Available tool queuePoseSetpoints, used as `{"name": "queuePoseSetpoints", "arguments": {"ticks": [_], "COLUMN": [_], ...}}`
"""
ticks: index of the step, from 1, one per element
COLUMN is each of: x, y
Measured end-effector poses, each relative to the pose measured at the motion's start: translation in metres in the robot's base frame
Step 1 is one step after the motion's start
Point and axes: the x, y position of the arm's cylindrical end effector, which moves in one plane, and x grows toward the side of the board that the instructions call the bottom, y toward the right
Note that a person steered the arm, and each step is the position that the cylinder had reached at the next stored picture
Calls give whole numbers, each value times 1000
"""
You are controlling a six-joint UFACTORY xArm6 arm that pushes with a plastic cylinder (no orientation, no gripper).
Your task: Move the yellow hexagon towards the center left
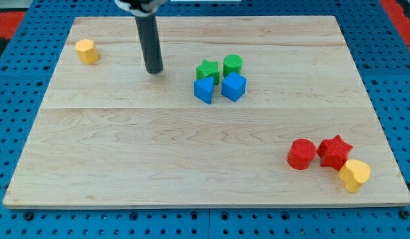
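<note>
With the yellow hexagon (86,51) near the bench's (192,166) top-left corner and the tip (154,70) of your tool (149,40), a bare rod pinching nothing, well right of it, circle above the block and push down along the left edge.

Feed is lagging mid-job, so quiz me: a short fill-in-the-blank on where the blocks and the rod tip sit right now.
1. The yellow hexagon block lies near the wooden board's top ____ corner.
2. My tip stands between that hexagon and the ____ star block.
3. The red cylinder block touches the red ____ block.

Missing words: left; green; star
</note>
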Motion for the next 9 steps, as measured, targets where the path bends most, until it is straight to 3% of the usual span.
{"name": "queuePoseSetpoints", "arguments": {"ticks": [2,3,5,9], "x": [-92,-90,-21,76], "y": [-83,-138,-131,-99]}}
